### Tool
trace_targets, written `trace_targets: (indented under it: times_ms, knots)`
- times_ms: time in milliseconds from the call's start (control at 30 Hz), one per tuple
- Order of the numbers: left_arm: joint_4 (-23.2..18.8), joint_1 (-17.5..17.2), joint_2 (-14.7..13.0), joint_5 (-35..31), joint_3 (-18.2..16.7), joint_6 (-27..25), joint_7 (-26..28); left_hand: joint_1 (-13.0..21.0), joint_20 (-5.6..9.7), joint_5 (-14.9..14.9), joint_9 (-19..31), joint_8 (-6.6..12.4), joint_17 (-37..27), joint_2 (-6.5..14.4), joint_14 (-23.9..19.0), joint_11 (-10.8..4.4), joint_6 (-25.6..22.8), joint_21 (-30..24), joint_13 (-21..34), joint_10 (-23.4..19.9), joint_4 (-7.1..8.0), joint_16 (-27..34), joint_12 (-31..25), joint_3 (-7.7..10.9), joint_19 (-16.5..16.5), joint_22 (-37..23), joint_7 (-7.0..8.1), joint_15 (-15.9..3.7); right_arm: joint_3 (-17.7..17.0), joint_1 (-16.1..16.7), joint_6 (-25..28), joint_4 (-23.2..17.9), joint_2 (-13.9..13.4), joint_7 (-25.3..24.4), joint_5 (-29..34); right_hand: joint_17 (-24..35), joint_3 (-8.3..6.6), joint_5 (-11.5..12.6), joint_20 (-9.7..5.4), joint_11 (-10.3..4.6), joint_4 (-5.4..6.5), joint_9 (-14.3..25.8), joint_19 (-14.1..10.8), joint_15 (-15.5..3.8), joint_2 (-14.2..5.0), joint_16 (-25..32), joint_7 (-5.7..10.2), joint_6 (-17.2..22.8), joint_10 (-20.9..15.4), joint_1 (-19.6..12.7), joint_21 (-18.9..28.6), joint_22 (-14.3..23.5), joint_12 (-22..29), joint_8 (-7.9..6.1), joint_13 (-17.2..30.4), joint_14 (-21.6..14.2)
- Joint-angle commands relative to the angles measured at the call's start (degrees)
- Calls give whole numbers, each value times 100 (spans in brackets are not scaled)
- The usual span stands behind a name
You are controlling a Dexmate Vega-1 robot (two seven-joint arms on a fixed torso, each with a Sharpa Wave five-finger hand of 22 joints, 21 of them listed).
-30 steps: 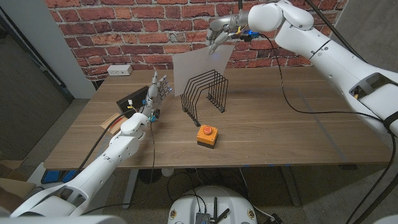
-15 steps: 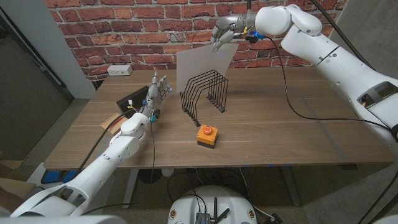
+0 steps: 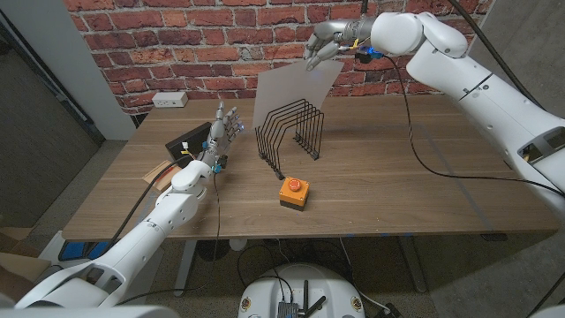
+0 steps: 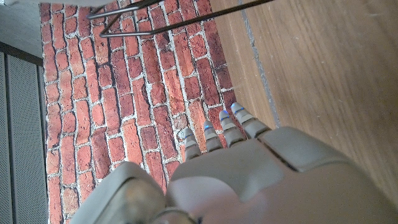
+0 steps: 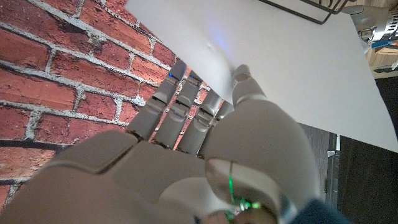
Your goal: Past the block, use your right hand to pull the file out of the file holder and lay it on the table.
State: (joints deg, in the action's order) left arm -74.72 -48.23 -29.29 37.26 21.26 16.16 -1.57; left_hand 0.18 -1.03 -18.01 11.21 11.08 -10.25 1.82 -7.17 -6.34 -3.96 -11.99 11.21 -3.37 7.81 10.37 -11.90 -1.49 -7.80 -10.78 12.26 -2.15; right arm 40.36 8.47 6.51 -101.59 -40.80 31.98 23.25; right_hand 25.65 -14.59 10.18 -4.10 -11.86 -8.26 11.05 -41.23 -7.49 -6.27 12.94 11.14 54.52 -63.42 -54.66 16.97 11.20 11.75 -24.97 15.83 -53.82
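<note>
Right hand (image 3: 325, 41) lifted file (image 3: 291, 93) higher above holder (image 3: 291, 131)

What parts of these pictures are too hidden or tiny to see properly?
- The file's bottom edge, head view: behind the file holder's wires, so whether it is fully out is unclear.
- Fingers of the right hand, right wrist view: tips behind the file.
- Black object by the left hand, head view: too small to identify.
</note>
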Motion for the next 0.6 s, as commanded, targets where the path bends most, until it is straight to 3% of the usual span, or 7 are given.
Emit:
trace_targets:
  times_ms: [33, 600]
  knots:
    - [5, 2, -2, 2, 1, 9, -9, -3, 11, -9, 18, 35, -18, 77, -47, -49, 5, -47, 19, 14, 8, 37, -43, -39, -46, -33, 32, -3, -219, 284, 225, -315, -222, -216, -156, 29, 7, -3, -774, 1, -33, 18, 7, -575, -10, 24, -34, -18, 44, 25, 21, 7, -9, 34, 25, 42]
    - [3, 1, 1, 0, -1, 8, 4, -3, 9, -8, 18, 34, -18, 77, -50, -47, 8, -47, 19, 19, 8, 38, -41, -42, -45, -33, 32, -2, -553, 776, 538, -774, -560, -577, -419, 49, 4, -7, -774, 2, -45, 21, 8, -568, -16, 42, -52, -23, 46, 17, 23, 7, 0, 44, 31, 36]
